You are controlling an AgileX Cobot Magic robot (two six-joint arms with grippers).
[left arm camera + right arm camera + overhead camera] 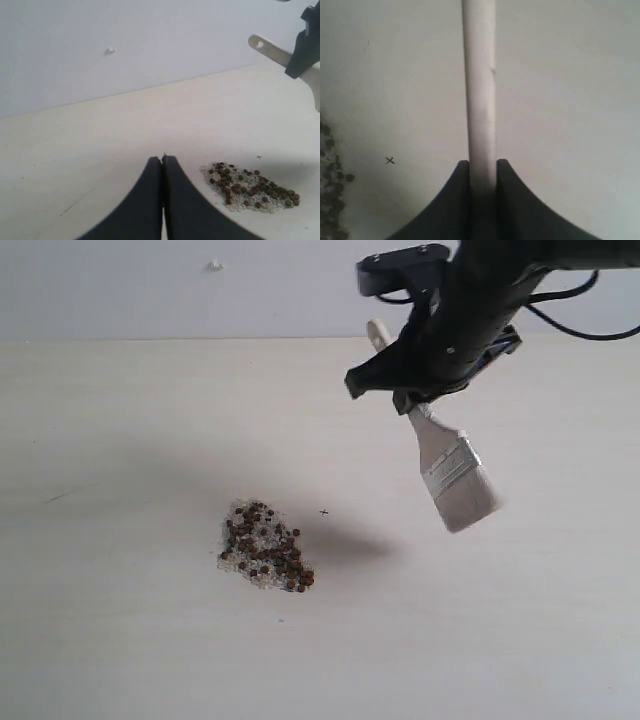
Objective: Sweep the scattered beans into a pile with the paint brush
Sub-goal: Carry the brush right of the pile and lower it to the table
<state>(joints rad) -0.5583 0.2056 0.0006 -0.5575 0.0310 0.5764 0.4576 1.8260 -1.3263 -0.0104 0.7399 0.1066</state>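
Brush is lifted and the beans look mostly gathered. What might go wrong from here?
The paint brush hangs tilted above the table, off to one side of the beans; coming down hard on them could scatter the pile. The right jaws pinch only the narrow handle, so the brush may twist on contact.

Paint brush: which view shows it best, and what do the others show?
The exterior view: the brush shows from handle end to bristles. The left wrist view catches mainly the handle's holed end; the right wrist view only a stretch of handle in the right gripper.
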